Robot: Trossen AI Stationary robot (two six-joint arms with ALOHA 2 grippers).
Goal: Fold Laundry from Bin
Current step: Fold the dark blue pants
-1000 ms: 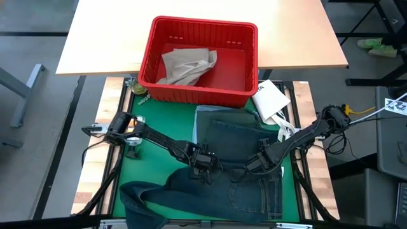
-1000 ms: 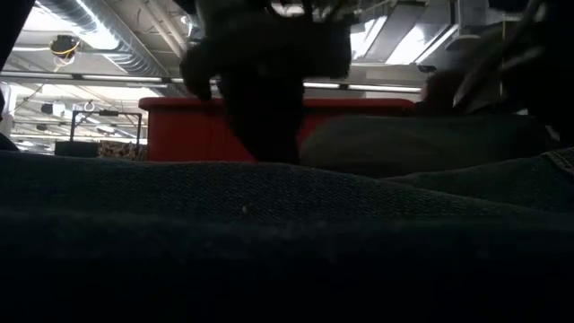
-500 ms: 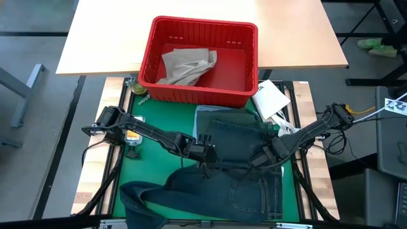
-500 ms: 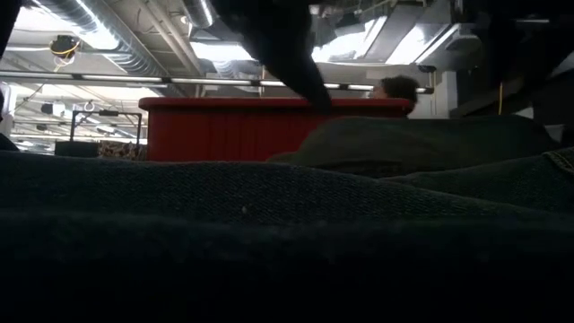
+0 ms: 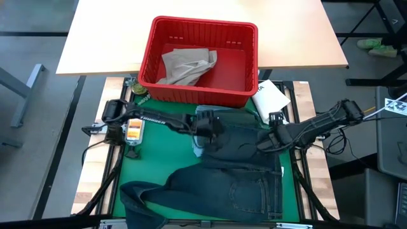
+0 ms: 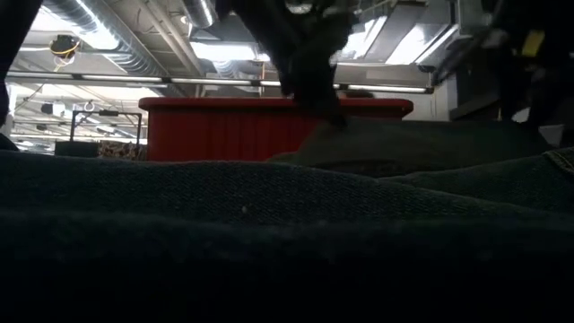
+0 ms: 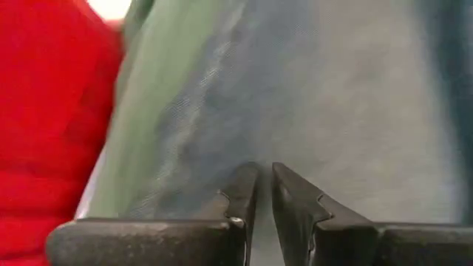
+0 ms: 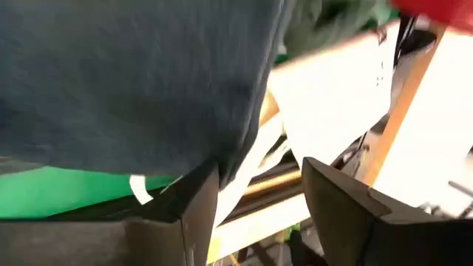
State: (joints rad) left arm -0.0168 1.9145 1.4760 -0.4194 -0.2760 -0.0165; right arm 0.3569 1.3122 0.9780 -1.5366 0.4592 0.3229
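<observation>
Both grippers have slid up the jeans [image 5: 238,172] toward the bin [image 5: 198,60]. Left gripper [image 5: 205,130] nearly shut, holding nothing visible; right gripper [image 5: 266,141] gapes wide by the jeans' edge

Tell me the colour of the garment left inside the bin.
Tan, lying in the red bin; clearest in the high view.

Dark blue denim jeans [image 5: 229,191] cut off at 6 o'clock edge, high view. Low view: jeans fill foreground, red slotted plastic bin [image 6: 224,130] base hidden.
</observation>
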